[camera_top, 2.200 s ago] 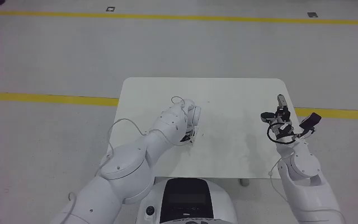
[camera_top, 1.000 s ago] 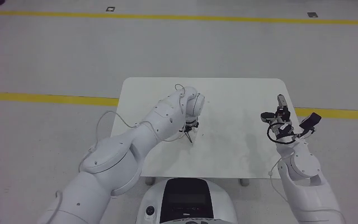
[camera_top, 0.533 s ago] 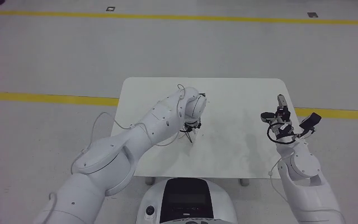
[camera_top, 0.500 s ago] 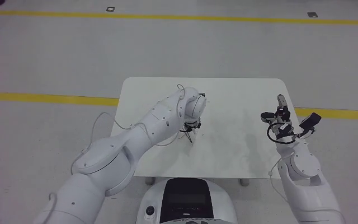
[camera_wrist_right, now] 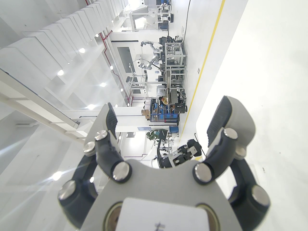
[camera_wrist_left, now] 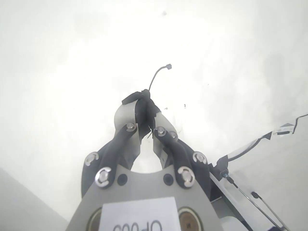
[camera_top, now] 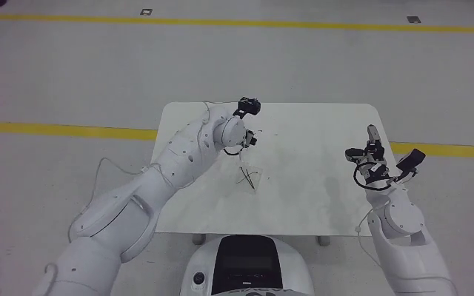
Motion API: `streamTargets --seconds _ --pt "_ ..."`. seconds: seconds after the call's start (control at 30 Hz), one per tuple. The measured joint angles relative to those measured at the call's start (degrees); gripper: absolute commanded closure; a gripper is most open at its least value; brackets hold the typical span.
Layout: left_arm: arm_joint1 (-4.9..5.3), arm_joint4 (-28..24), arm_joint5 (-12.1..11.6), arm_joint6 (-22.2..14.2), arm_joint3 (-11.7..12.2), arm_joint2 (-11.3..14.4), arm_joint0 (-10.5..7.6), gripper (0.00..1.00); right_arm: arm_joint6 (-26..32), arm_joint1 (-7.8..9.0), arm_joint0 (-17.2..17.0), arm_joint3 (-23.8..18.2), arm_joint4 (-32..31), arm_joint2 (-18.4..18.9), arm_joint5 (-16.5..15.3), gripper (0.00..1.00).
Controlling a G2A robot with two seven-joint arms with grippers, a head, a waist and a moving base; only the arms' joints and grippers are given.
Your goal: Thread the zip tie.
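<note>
My left gripper is shut on a thin black zip tie; the tie's square head pokes out past the fingertips above the white table. In the top view this left gripper hangs over the table's far left part. A few loose black zip ties lie on the table a little nearer to me than that gripper. My right gripper is open with nothing between its fingers, and in the top view the right gripper sits by the table's right edge.
The white table has bare room between the two arms. Its right edge runs just beside the right gripper. Yellow floor lines cross behind and beside the table.
My left arm has risen from the pile of zip ties and swung toward the far side of the table, carrying one tie. The loose ties now lie uncovered. The right arm has kept still.
</note>
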Motion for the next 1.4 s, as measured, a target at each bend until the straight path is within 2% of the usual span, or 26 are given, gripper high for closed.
streamTargets --seconds 0.07,0.1,0.2,0.3,0.4,0.43,0.5,1.17,1.23,1.33,1.4 --pt "2.36 0.5 -3.7 1.1 -3.7 -3.5 2.64 1.00 0.0 0.00 0.0 0.0 0.0 0.0 0.0 0.00" --pt "3.90 0.9 -5.9 1.5 -6.2 -5.9 4.60 1.00 0.0 0.00 0.0 0.0 0.0 0.0 0.0 0.00" --pt "7.27 2.2 -9.8 1.7 -11.9 -11.7 9.68 1.00 0.0 0.00 0.0 0.0 0.0 0.0 0.0 0.00" --pt "9.55 2.3 -13.0 2.2 -16.4 -16.5 14.11 1.00 0.0 0.00 0.0 0.0 0.0 0.0 0.0 0.00" --pt "11.10 1.2 -17.2 3.3 -18.1 -20.3 17.28 1.00 0.0 0.00 0.0 0.0 0.0 0.0 0.0 0.00" --pt "11.41 1.2 -18.3 3.4 -18.1 -21.0 17.80 1.00 0.0 0.00 0.0 0.0 0.0 0.0 0.0 0.00" --pt "11.58 1.3 -19.0 3.4 -18.0 -21.4 18.05 1.00 0.0 0.00 0.0 0.0 0.0 0.0 0.0 0.00" --pt "11.55 1.4 -18.8 3.5 -18.0 -21.3 18.02 1.00 0.0 0.00 0.0 0.0 0.0 0.0 0.0 0.00" --pt "11.87 3.3 -19.8 4.4 -18.0 -21.5 18.00 1.00 0.0 0.00 0.0 0.0 0.0 0.0 0.0 0.00" --pt "12.84 6.4 -23.0 4.9 -17.4 -23.0 17.36 1.00 0.0 0.00 0.0 0.0 0.0 0.0 0.0 0.00" --pt "13.60 6.5 -23.0 4.6 -18.0 -23.2 16.96 1.00 0.0 0.00 0.0 0.0 0.0 0.0 0.0 0.00"
